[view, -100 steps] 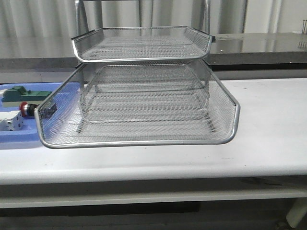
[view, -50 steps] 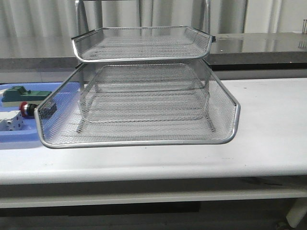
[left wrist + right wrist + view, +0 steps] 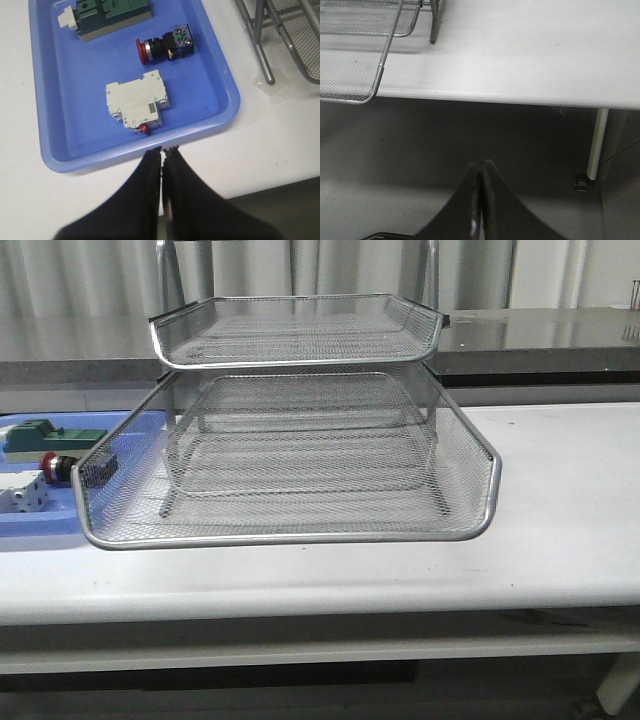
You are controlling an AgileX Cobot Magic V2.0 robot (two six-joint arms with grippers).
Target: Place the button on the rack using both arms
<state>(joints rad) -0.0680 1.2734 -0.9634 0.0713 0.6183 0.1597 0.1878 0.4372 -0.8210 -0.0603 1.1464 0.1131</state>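
Button (image 3: 165,44): lying on its side in blue tray (image 3: 220,80), untouched. Left tool (image 3: 162,150), fingers together, hovering beyond the tray's rim; right tool (image 3: 481,167), fingers together, hanging off counter (image 3: 530,50). Rack (image 3: 290,530) sitting unchanged from the earlier views; pickup not begun.

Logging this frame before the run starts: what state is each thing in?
button: lying on its side in the blue tray, ungripped.
rack: lower tray slid out toward the camera, empty.
white block: lying flat in the blue tray.
left gripper: shut, empty.
right gripper: shut, empty.
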